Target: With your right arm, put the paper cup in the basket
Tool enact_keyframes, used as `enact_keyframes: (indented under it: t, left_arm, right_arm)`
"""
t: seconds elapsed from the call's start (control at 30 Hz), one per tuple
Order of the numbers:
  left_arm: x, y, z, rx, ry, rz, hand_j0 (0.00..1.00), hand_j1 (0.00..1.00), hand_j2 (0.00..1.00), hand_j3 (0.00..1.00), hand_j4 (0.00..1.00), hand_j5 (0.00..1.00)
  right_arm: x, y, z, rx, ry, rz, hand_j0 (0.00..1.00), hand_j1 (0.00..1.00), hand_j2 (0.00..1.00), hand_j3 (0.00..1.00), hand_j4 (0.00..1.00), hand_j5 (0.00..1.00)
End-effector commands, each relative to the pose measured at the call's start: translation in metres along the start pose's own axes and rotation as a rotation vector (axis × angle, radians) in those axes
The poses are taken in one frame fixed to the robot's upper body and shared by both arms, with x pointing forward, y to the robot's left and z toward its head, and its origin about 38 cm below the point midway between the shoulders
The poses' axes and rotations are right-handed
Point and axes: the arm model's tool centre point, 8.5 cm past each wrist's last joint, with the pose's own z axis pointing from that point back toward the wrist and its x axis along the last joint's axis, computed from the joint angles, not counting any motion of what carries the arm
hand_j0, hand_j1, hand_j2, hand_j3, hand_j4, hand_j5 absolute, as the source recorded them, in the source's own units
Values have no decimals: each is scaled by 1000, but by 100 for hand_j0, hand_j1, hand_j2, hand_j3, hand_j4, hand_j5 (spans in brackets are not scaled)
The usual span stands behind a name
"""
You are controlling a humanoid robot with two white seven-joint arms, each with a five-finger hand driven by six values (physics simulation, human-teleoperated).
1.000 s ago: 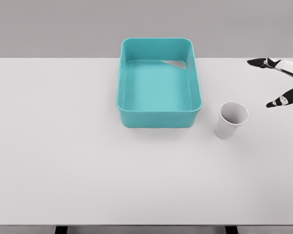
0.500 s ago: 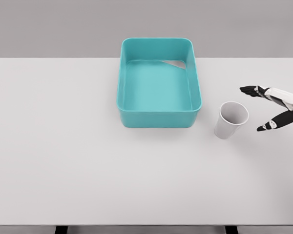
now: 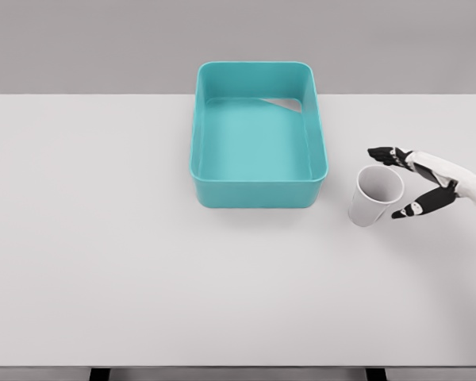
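A white paper cup [image 3: 374, 195] stands upright on the table, just right of the teal basket [image 3: 259, 189]. The basket is a rectangular tub with nothing inside. My right hand [image 3: 397, 182] reaches in from the right edge with its fingers spread wide. One dark fingertip [image 3: 380, 152] sits above the cup's rim and another lies at the cup's lower right side. The hand brackets the cup's right side and holds nothing. The left arm does not show.
The white table [image 3: 127, 254] spans the whole view, with its front edge near the bottom of the picture. A grey wall stands behind the table.
My right hand has moved down and leftward from the far right edge to the cup's right side, its fingers staying spread. The cup and basket have not moved.
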Motion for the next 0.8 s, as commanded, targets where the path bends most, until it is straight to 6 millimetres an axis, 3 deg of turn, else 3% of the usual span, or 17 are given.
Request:
enact_keyframes:
  t: [0.0,0.63,0.7,0.77]
  left_arm:
    - [0,0,0,0,0,0,100,100,100,100,100,100]
    - [0,0,0,0,-1,0,100,100,100,100,100,100]
    - [0,0,0,0,0,0,100,100,100,100,100,100]
    - [0,0,0,0,0,0,100,100,100,100,100,100]
  right_arm:
    - [-1,4,-2,11,-2,-8,100,100,100,100,100,100]
    - [6,15,-18,22,-47,-36,99,99,99,99,99,99]
    - [7,16,-20,18,-56,-52,73,73,73,73,73,73]
    - [7,16,-20,17,-56,-54,67,67,67,67,67,67]
